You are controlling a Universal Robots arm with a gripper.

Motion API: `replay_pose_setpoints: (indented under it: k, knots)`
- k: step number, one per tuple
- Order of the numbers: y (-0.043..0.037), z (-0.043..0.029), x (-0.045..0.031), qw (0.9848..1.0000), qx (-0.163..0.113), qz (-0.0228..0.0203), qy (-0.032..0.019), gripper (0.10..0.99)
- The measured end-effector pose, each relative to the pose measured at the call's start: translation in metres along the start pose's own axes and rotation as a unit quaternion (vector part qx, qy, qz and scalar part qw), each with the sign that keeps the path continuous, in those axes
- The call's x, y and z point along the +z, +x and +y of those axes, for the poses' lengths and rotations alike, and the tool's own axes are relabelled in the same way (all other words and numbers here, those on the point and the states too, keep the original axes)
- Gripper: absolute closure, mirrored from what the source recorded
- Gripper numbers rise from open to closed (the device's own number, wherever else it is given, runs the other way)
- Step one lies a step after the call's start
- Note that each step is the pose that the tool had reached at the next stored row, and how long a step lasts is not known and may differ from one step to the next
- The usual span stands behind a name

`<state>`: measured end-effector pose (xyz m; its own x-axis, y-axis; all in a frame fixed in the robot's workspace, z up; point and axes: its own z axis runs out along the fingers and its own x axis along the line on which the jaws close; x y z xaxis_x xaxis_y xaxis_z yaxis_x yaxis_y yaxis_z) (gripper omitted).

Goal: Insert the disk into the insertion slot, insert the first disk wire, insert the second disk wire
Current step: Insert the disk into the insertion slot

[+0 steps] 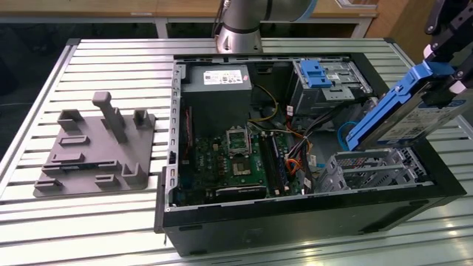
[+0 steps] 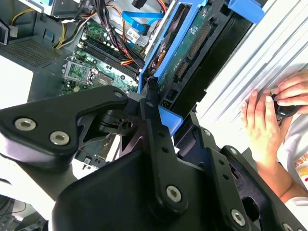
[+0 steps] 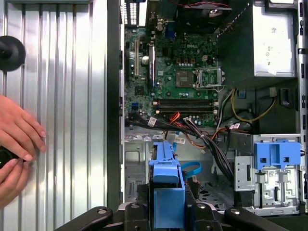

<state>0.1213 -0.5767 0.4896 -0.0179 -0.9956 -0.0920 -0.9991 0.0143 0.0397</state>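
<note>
Above insertion slot (image 1: 373,169), disk (image 1: 397,117) tilted, clamped in tool (image 3: 167,198).

The robot's silver-grey cylindrical metal arm (image 1: 238,27), trimmed with a pale blue joint cap (image 1: 314,6), stood at twelve o'clock in the exterior view. Its matte black angular gripper (image 2: 159,113) bore silver hex-socket screws (image 2: 173,193) along broad hinged links (image 2: 62,125) in the second wrist view.

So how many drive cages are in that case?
2: the insertion slot beneath the tilted disk, and the larger bay with the blue latch; others may be hidden.
</note>
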Motion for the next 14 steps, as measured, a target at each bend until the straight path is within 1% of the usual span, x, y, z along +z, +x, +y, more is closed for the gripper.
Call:
replay_pose_setpoints:
  k: [14]
  knots:
    - [-0.0011,-0.0003,0.0047,1.0,-0.001,0.0,-0.0001,0.725]
